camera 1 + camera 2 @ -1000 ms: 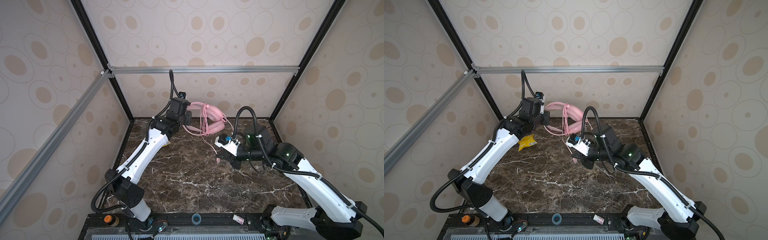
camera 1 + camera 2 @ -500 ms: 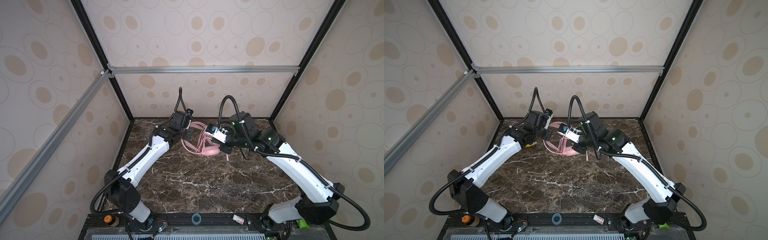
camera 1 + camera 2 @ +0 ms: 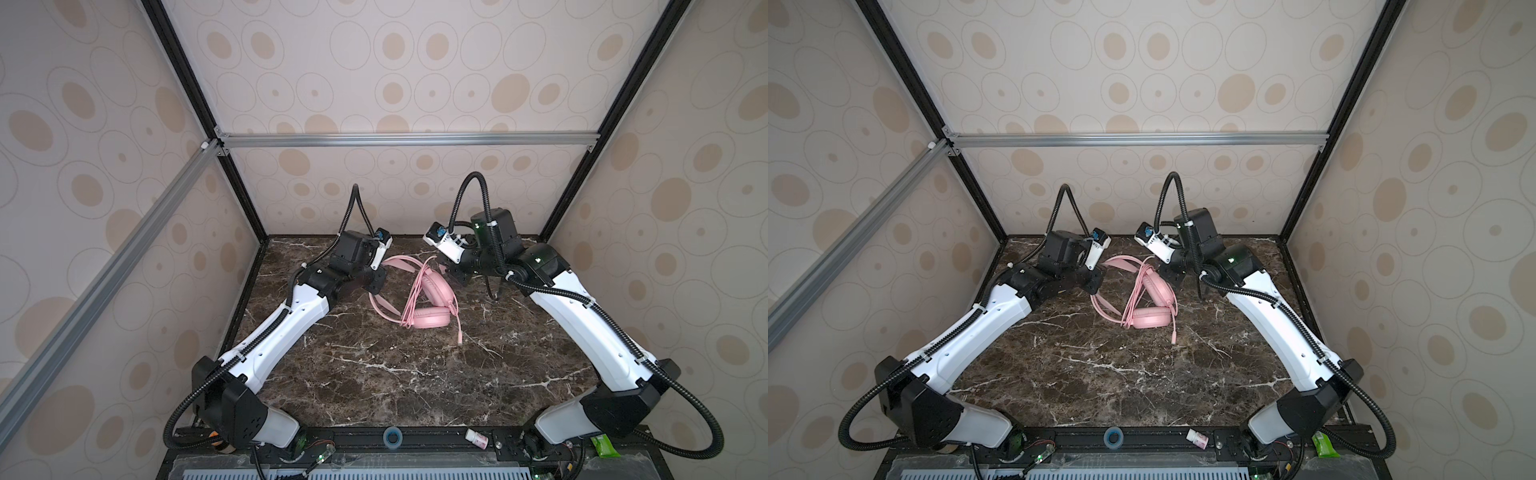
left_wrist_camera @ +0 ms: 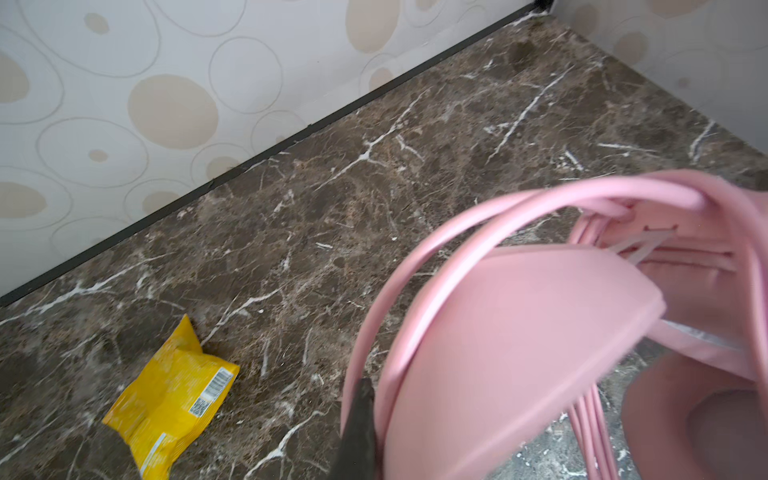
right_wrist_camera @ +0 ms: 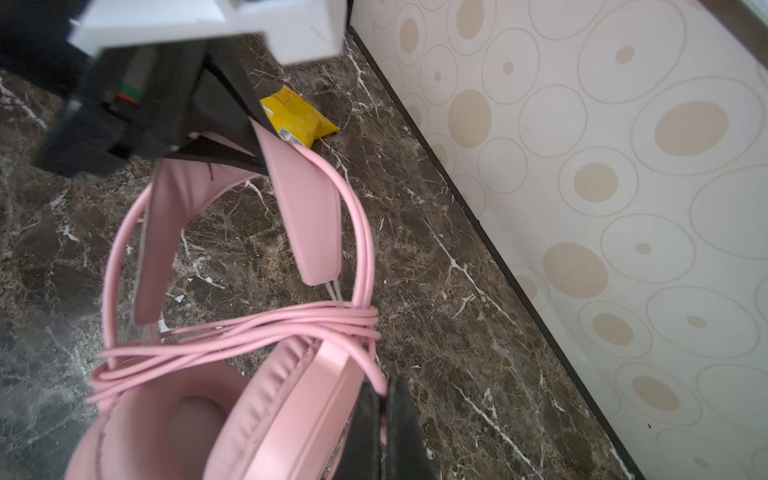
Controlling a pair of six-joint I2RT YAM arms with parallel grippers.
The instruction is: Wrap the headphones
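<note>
The pale pink headphones (image 3: pixel 430 316) (image 3: pixel 1152 318) hang above the marble table at the far middle, with the thin cable (image 5: pixel 249 332) wound in several loops between the earcups. The cable's plug end (image 3: pixel 459 338) hangs above the table. My left gripper (image 3: pixel 376 284) (image 3: pixel 1094 284) (image 4: pixel 361 399) is shut on the headband (image 4: pixel 498 332) at the headphones' left. At their right, my right gripper (image 3: pixel 451 274) (image 3: pixel 1169 274) (image 5: pixel 382 399) is shut on a strand of the cable beside an earcup (image 5: pixel 291 415).
A yellow snack packet (image 4: pixel 170 399) (image 5: pixel 297 116) lies by the back wall behind the left arm. On the front rail sit a small white bottle (image 3: pixel 476 438), a blue ring (image 3: pixel 390 436) and a green packet (image 3: pixel 602 444). Cage walls close in on three sides.
The headphones have come down and forward from the back, still in the air. The right gripper swung back to them from nearer the front. Both grippers have drawn closer together.
</note>
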